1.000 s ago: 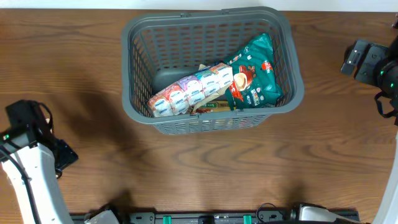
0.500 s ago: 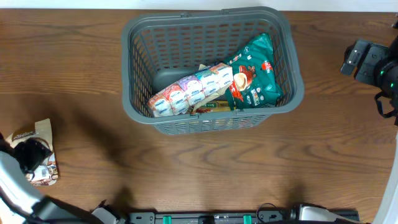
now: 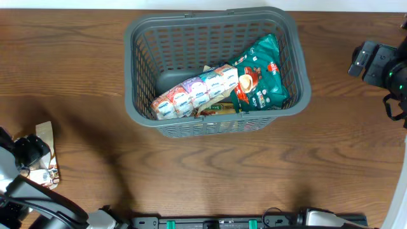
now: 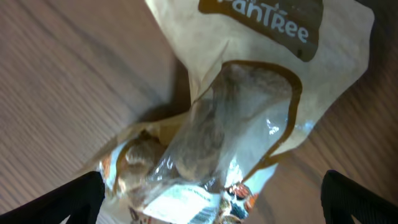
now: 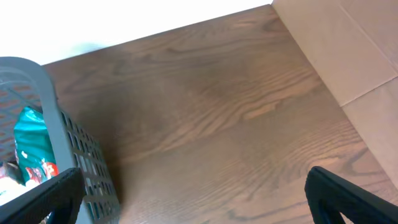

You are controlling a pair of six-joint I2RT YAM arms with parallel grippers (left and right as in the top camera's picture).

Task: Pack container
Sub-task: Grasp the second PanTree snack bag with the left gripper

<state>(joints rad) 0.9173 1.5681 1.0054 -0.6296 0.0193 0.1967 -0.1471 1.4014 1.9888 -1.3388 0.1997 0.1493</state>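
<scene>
Now the left gripper [image 4: 211, 199], spread wide and empty, hangs over the beige snack pouch [image 4: 236, 118] at 8 o'clock. Best to straddle its puffed middle, close firmly, then carry it to the container [image 3: 137, 108] at 12 o'clock. At 3 o'clock the right gripper [image 5: 199, 199] gapes empty.

Overhead straight down, left wrist seemingly close above pouch [image 4: 242, 124], right shares container [image 5: 81, 168]

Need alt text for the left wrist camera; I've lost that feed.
A beige paper snack pouch with a clear window and brown label lies on the wooden table. The left gripper stands wide open, a fingertip on either side of it.
</scene>
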